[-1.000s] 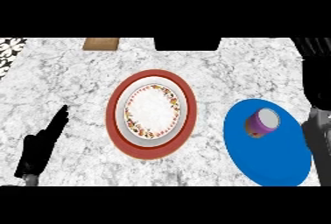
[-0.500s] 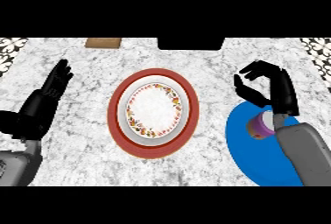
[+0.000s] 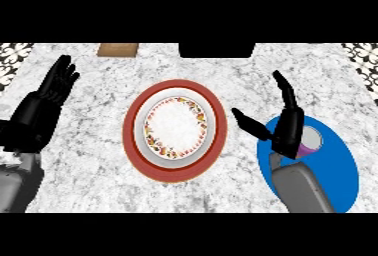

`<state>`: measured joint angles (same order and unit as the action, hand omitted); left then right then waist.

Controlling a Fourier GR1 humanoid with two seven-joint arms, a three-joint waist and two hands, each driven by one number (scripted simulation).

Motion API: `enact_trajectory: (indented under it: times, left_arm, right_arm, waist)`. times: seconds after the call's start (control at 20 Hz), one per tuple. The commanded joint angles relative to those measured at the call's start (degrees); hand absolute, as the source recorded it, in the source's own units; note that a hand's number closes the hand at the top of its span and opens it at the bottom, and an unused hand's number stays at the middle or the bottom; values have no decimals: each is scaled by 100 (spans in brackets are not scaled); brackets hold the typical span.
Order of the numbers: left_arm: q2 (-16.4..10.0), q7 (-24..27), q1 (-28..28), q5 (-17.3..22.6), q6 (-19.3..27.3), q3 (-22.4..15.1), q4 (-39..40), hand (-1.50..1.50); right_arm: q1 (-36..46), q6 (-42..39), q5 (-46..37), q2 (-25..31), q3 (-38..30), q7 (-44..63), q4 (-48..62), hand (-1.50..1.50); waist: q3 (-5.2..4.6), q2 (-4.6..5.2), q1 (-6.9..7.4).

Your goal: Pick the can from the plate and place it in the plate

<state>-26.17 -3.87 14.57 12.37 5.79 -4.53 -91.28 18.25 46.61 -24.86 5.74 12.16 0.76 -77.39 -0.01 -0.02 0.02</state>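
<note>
A purple can (image 3: 311, 142) with a pale top stands on the blue plate (image 3: 341, 170) at the right of the counter. My right hand (image 3: 284, 129) is open just left of the can, fingers straight up and thumb spread to the left, and it hides the can's left side. In the middle lies a red plate (image 3: 134, 131) carrying a white plate (image 3: 175, 126) with a flowered rim. My left hand (image 3: 44, 106) rests open at the left edge, fingers up.
A brown board (image 3: 117, 49) lies at the counter's far edge, with a dark block (image 3: 216, 50) to its right. Patterned tiles (image 3: 15, 55) show at both far corners.
My right hand has come down and left, opening from a curled pose to straight fingers beside the can. My left hand has shifted slightly.
</note>
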Motion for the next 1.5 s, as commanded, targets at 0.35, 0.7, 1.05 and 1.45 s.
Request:
enact_trajectory:
  times: [0.35,0.7,1.05,1.45]
  left_arm:
    - [-46,-101,20,-38,-37,244,125,0]
    - [-43,-133,-11,-12,-83,242,-13,0]
    - [110,-122,188,-33,-188,176,187,0]
    - [321,-16,86,-253,-77,102,103,0]
  right_arm:
    - [-108,-1966,-2336,876,189,3692,-1124,-150]
    - [263,-4743,-2060,1254,364,5837,-1519,-150]
    - [835,-6514,-1195,1054,86,7388,-2061,-150]
    - [764,-6456,-1699,1035,83,7573,-1608,-150]
  waist:
    - [-47,-88,-286]
    - [-40,-88,-182]
    - [-10,-24,-94]
    - [-7,3,9]
